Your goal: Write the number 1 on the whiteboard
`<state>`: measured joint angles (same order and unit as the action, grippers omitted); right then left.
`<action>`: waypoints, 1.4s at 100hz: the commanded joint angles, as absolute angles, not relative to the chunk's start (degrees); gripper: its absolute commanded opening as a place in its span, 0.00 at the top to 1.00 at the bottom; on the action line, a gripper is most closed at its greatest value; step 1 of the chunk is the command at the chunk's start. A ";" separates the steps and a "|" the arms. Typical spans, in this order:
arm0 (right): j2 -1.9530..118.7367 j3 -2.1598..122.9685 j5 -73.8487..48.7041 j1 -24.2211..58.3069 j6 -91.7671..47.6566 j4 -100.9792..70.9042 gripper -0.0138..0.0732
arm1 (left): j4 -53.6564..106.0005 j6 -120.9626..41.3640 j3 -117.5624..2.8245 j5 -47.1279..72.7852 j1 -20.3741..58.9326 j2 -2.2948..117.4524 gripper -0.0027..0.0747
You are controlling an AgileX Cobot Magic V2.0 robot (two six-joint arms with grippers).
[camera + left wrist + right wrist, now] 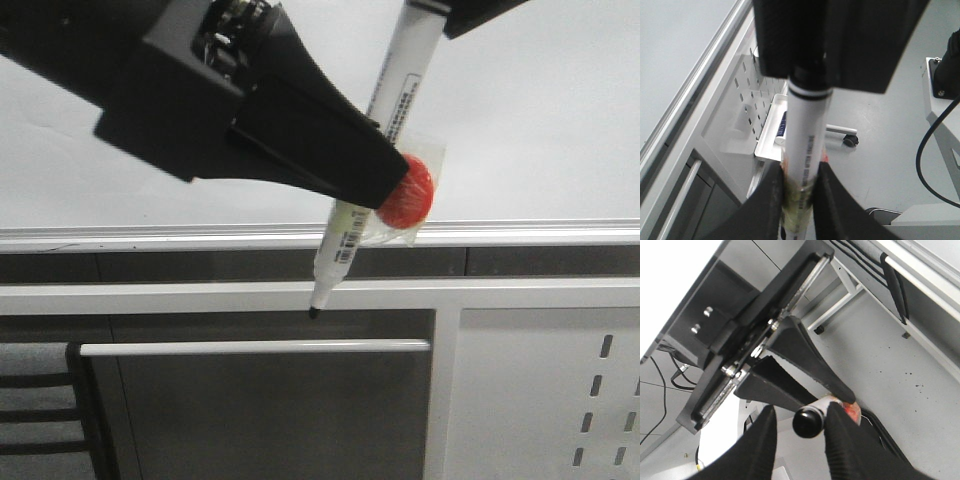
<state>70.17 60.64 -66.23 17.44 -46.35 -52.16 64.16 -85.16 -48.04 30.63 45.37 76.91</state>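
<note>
Left pincer (385, 195): clamped on marker (345, 235).
Right pincer (807, 432): closed on marker's back end.
Advice: keep tip perpendicular to whiteboard (560, 110); press lightly.

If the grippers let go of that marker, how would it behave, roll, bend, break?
The marker looks like a stiff plastic cylinder, so probably rigid and light. Its round barrel would likely roll, though the red piece taped to it might stop that. The left gripper clamps it mid-barrel.

The whiteboard (520, 120) is a large, glossy white board filling the upper part of the front view, its surface plain and bare where visible. A silver metal rail (200, 237) runs along its lower edge
</note>
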 commanded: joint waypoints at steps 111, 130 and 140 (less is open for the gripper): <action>60.11 57.91 -52.38 17.58 -47.70 -49.70 0.89 | 66.24 -73.81 -54.18 35.27 30.86 65.77 0.31; 46.90 45.32 -36.39 17.58 -48.44 -49.70 0.89 | 67.83 -70.02 -53.28 42.38 19.96 59.50 0.40; 38.40 39.11 -27.36 17.58 -48.44 -50.52 0.89 | 70.53 -69.79 -51.46 42.06 15.78 56.35 0.58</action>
